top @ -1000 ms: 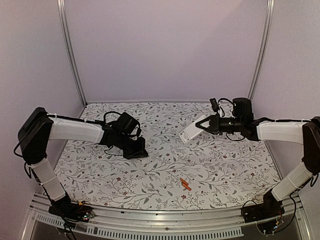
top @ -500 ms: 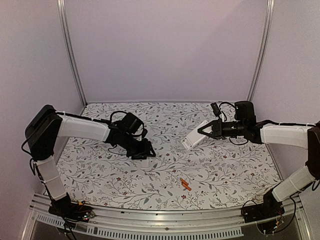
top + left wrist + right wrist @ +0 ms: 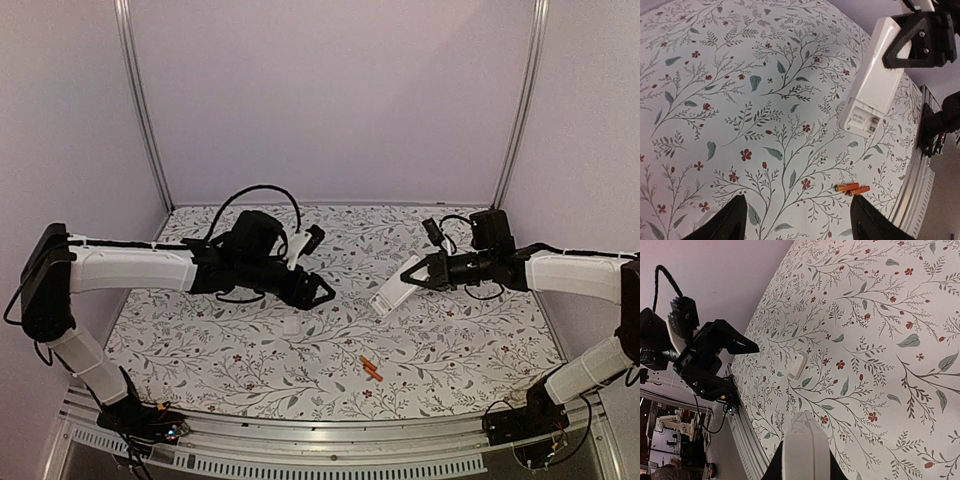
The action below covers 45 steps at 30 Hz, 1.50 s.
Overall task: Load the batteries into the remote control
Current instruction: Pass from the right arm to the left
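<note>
Holding the remote control tilted in my clamped right pincer, recess end lowest, I judge the wide, empty left pincer should descend squarely on the batteries lying below it, nearer the rail, taking one crosswise.

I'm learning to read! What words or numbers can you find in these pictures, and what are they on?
No text here can be read.
The remote control has faint grey marks in its battery recess: too blurred to read.
The batteries look plain orange: no label can be made out.
The cover plate shows no marking.
</note>
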Available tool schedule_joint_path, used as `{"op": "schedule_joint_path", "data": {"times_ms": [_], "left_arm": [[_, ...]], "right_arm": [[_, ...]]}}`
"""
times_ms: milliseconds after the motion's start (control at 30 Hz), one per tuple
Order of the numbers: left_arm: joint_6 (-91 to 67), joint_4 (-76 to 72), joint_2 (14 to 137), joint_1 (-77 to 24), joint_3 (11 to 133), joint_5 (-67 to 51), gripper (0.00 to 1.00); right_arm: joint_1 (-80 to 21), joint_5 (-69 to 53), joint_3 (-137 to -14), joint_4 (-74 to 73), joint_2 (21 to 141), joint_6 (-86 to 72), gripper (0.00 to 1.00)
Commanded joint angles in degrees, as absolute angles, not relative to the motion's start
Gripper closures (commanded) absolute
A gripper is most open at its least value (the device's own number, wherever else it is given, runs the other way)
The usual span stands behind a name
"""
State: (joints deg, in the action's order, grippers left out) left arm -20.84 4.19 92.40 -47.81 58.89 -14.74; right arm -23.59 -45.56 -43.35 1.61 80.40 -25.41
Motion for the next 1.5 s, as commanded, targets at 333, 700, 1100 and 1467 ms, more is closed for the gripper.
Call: {"op": "schedule_joint_path", "data": {"times_ms": [333,700,1100,1467], "left_arm": [[26.3,20.8,107.8,-59.3,74.1,-22.3,0.46],[36.8,31.9,118.9,-61.7,87.0,-23.2,0.71],[41.6,33.6,122.8,-63.0,90.2,-18.8,0.8],[25.5,11.0,113.6,-57.7,81.5,-13.9,0.56]], "right_arm": [[-19.6,-42.8,-40.2,-3.7,80.4,-23.1,1.0],[-17.3,-44.0,-39.0,-3.7,80.1,-23.0,1.0],[-16.7,-45.9,-39.0,-3.6,80.7,-22.9,1.0],[-19.5,-51.2,-39.4,-1.6,80.7,-22.3,1.0]]}}
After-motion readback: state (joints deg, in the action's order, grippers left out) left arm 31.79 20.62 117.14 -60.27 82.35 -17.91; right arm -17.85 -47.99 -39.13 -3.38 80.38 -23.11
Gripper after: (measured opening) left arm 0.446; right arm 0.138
